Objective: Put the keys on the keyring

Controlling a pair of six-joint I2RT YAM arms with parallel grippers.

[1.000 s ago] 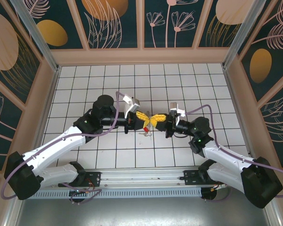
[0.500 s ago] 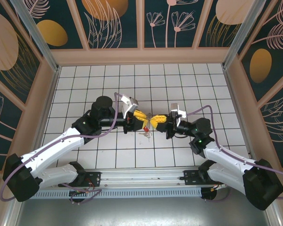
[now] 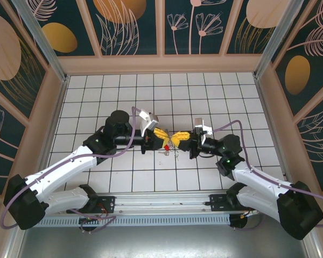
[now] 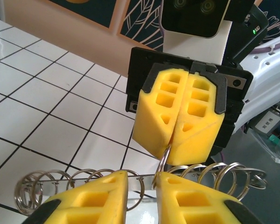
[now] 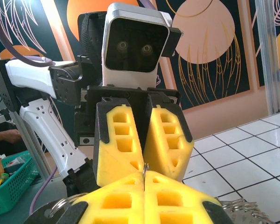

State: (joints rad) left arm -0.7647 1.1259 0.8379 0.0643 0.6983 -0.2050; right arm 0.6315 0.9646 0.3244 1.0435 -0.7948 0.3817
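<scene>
Where two pincers (image 3: pixel 167 137) (image 3: pixel 173 140) meet, one keyring (image 4: pixel 161 163) is pinched.

Middle of the table (image 3: pixel 97 97) is jammed: left gripper (image 3: pixel 165 135) and right gripper (image 3: pixel 174 138) sit nose to nose. The keyring (image 4: pixel 162 157), pinched in the right one, bridges the sliver between them. A red key (image 3: pixel 166 146) dangles just under, silver keys (image 3: pixel 161 153) with it. Loads of bare tile toward the back wall (image 3: pixel 161 64) and out both sides.
</scene>
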